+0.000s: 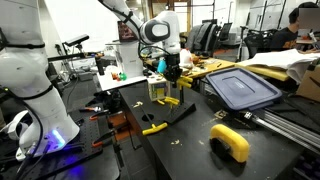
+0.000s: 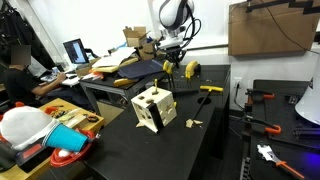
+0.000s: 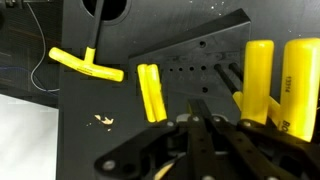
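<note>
1. Yellow bar (image 3: 150, 92) was the handles of T-handled keys standing upright in a black holder. In the wrist view it sat at about 10 o'clock from the tool (image 3: 204, 112), near it but not touching.
2. The bar's long axis ran roughly from 12 to 6 o'clock in the wrist view, along the 9 o'clock edge of the holder's black perforated plate (image 3: 195, 62).
3. The tool was closed narrow, with its fingers brought fully together. The wrist view did not show whether anything thin was pinched between them.
4. In both exterior views the tool (image 1: 173, 75) (image 2: 172, 66) hung pointing down over the tabletop.
5. A yellow T-handled key (image 3: 85, 65) lay at 10 o'clock from the bar, apart from it. Its thin shaft ran toward 12 o'clock.
6. Two yellow cylinders (image 3: 258, 80) stood side by side at about 2 o'clock from the tool, at the frame's 3 o'clock edge.
7. A wooden box (image 2: 153, 108) with dark cut-outs stood on the tabletop in an exterior view, at 7 o'clock from the tool and well apart from it.
8. A grey-blue lid (image 1: 240, 88) lay at 3 o'clock from the tool in an exterior view.
</note>
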Controlling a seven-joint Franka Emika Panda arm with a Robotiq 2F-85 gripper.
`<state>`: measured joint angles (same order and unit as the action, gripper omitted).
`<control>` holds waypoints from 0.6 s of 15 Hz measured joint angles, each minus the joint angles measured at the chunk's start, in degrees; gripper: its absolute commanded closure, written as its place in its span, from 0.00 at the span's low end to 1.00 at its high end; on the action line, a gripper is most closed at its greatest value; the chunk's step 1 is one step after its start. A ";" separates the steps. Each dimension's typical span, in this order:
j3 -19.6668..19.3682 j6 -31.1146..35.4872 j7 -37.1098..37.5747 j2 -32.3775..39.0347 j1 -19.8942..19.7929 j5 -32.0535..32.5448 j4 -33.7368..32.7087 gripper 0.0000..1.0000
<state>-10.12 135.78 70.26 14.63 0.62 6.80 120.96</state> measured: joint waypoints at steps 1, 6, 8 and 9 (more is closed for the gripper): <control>0.10 1.21 0.04 -0.22 0.00 -0.01 0.51 1.00; 0.98 6.09 0.04 -1.79 0.20 -0.31 1.94 1.00; 1.57 7.10 0.04 -2.37 0.22 -0.91 2.06 1.00; 1.93 7.49 0.04 -2.59 0.23 -1.31 2.09 1.00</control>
<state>-8.19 143.27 70.30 12.04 0.84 5.49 123.05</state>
